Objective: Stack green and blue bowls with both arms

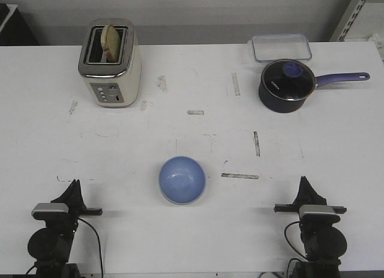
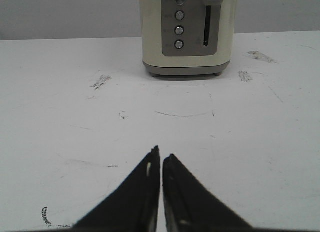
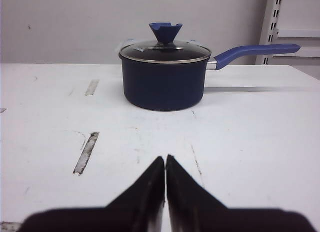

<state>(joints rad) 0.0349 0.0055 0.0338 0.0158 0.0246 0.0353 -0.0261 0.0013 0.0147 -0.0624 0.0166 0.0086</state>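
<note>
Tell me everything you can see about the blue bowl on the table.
The blue bowl is small, round and shallow, light periwinkle blue with a glossy, plain surface and a thin paler rim. It stands upright, opening upward, on the white table, near the front middle, between the two arms. Only the front view shows it. Nothing lies in it that I can see, and neither gripper touches it. No green bowl is visible beside it or separately from it.

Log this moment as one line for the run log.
left end effector: shut, empty | right end effector: shut, empty | blue bowl: centre table, untouched | green bowl: not visible
</note>
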